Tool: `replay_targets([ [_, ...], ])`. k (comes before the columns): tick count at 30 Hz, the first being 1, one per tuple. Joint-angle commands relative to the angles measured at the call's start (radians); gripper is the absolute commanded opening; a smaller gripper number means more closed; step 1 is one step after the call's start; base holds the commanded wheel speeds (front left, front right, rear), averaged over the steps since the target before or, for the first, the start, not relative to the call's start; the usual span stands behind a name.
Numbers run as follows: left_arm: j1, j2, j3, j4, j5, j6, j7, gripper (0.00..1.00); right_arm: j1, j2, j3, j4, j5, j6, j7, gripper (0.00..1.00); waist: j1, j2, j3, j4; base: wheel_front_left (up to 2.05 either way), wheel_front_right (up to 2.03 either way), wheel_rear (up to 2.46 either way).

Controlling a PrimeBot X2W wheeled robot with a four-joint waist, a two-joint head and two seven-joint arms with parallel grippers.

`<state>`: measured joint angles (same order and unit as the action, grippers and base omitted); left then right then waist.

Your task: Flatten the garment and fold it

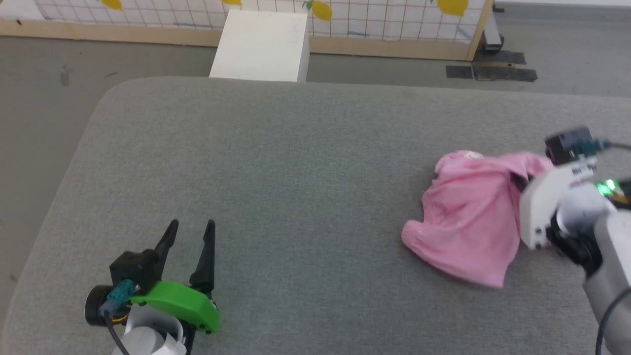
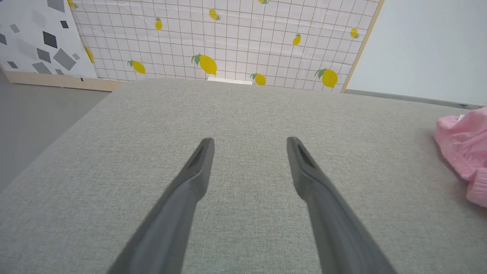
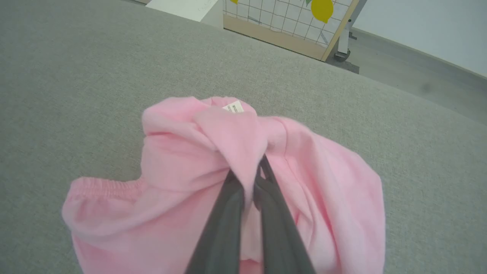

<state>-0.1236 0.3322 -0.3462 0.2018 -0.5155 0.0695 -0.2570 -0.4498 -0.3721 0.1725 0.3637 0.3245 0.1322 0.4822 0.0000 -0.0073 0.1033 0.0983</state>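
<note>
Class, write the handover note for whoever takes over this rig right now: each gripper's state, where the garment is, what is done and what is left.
Left gripper: open, empty, at the near left of the grey padded surface, apart from the garment.
Right gripper: shut on a raised fold of the garment.
Garment: crumpled on the surface's right side, white label showing.
Done: one pinch taken.
Left: flatten, then fold.

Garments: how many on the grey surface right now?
1. The garment lies crumpled on the right side of the grey surface, pinched by the shut right hand. Another piece could hide under it.
</note>
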Motion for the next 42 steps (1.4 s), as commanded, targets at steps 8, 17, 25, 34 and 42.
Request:
replay_targets([
  [8, -0.062, -0.037, 0.006, 0.004, 0.035, -0.029, -0.005, 1.0, -0.211, 0.046, 0.147, 0.125, 0.046, -0.002, -0.081, 0.0, 0.0, 0.0073, 0.073, 0.055, 0.0, 0.0, 0.0],
  [17, -0.075, -0.062, 0.035, 0.019, 0.062, -0.047, -0.005, 1.0, -0.224, 0.098, 0.296, 0.324, 0.121, -0.002, -0.259, 1.0, 0.0, 0.0073, 0.083, 0.069, 0.0, 0.0, 0.0],
  [25, -0.042, -0.064, 0.055, 0.028, 0.08, -0.049, -0.005, 1.0, -0.149, 0.126, 0.287, 0.323, 0.156, -0.002, -0.542, 1.0, 0.0, 0.0073, 0.022, 0.035, 0.0, 0.0, 0.0],
  [34, 0.024, -0.058, 0.063, 0.029, 0.077, -0.038, -0.004, 1.0, 0.118, 0.08, 0.063, 0.148, 0.192, -0.002, -0.492, 1.0, 0.0, 0.0073, -0.077, -0.016, 0.0, 0.0, 0.0],
  [42, 0.03, -0.056, 0.053, 0.015, 0.075, -0.034, 0.002, 1.0, 0.188, 0.037, 0.001, 0.042, 0.204, -0.002, -0.177, 1.0, 0.0, 0.0073, -0.078, -0.024, 0.0, 0.0, 0.0],
])
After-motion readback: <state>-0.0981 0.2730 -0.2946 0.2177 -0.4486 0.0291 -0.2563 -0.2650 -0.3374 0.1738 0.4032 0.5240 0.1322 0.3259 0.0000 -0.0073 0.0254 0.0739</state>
